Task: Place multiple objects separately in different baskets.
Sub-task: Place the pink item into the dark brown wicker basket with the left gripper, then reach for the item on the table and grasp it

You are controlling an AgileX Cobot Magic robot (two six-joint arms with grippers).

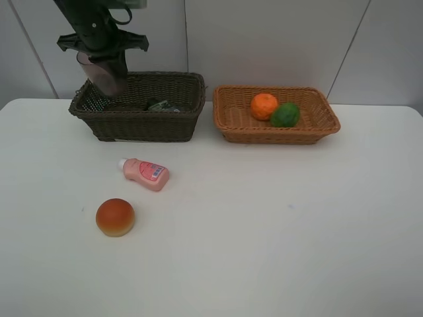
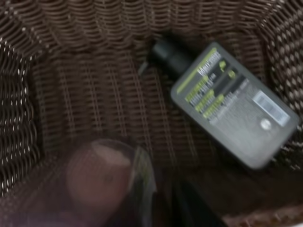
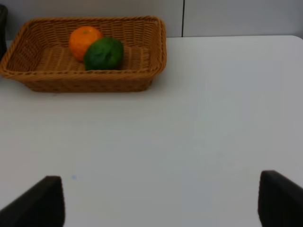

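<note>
Mauve cup (image 1: 107, 78) hung over left end of dark brown basket (image 1: 145, 125), pinched in left gripper (image 1: 104, 65). Right gripper (image 3: 161, 201) spread, empty. Risk: released high, cup could tip, bounce off rim or land on pump bottle (image 2: 232, 104). Pink bottle (image 1: 145, 174), bread roll (image 1: 115, 216) lay on table (image 1: 297, 231), near left.
</note>
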